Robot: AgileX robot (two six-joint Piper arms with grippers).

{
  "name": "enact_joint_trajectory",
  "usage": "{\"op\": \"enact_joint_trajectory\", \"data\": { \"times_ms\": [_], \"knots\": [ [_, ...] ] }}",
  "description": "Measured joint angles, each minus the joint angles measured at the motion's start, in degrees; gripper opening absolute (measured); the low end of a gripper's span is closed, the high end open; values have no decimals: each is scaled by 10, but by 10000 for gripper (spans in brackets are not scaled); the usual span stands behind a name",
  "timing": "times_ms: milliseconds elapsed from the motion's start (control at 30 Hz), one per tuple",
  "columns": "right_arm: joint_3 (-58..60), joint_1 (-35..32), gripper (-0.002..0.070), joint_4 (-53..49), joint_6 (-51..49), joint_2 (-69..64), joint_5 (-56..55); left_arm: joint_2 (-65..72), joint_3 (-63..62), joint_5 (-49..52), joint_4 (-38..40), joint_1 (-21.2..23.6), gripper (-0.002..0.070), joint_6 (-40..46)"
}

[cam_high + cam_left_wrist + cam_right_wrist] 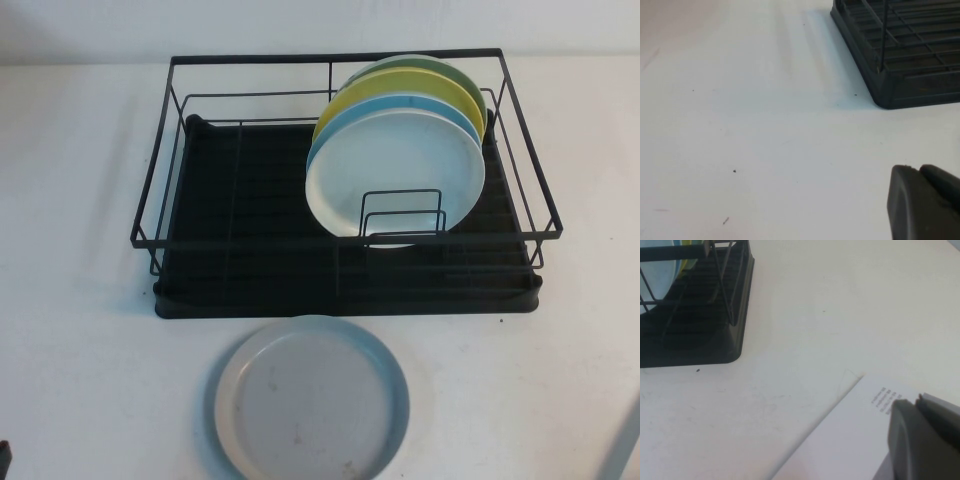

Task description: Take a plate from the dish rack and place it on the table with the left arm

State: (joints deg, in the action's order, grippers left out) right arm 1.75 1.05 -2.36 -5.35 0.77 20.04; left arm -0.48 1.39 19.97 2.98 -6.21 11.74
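The pale grey-blue plate (pixel 312 400) lies flat on the white table (pixel 80 350), just in front of the black wire dish rack (pixel 340 240). My left gripper (pixel 916 169) is shut and empty. It hovers low over bare table off the rack's front left corner (pixel 905 75), away from the plate. Only a dark bit of the left arm (pixel 4 458) shows at the high view's bottom left corner. My right gripper (pixel 914 400) is shut and empty, off the rack's right corner (pixel 700 335).
A cream plate (pixel 395 170), a blue plate (pixel 385 108), a yellow plate (pixel 400 80) and a green plate (pixel 445 66) stand upright in the rack's right half. A printed white sheet (pixel 850 440) lies under my right gripper. A strip of the sheet shows at bottom right.
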Motion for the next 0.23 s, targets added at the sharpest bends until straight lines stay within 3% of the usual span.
{"op": "enact_joint_trajectory", "data": {
  "times_ms": [233],
  "knots": [
    [0,0,-20,0,0,0,0,0,0,0,-2,0,-4,1]
  ]
}}
